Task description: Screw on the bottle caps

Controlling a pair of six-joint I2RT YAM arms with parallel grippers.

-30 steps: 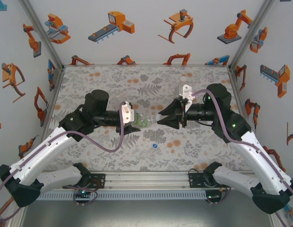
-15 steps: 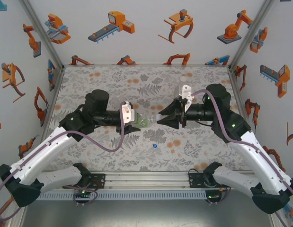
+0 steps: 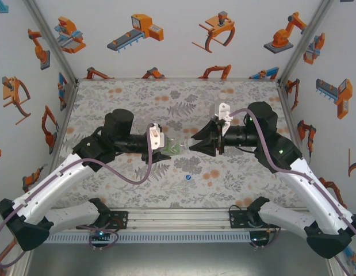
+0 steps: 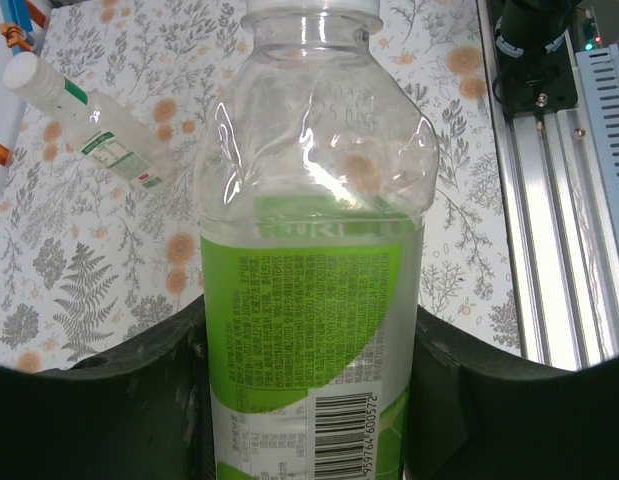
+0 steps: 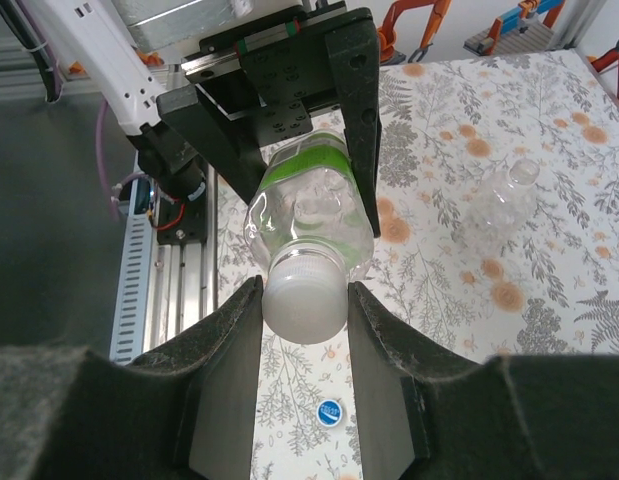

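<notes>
We find, above the middle of the desk [image 3: 108, 109], the left pincer [image 3: 171, 148] clamped on the green-labelled bottle [image 4: 309, 200], which is held level in the air, the right pincer [image 5: 304, 290] closed on the white cap [image 5: 305, 312] at that bottle's mouth, and the blue cap [image 3: 189, 177] lying loose on the desk below them.

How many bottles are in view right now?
3. A green-labelled bottle is held by the left end effector, its cap in the right end effector. A white-capped one and a clear one stand on the table. Others may be hidden.
</notes>
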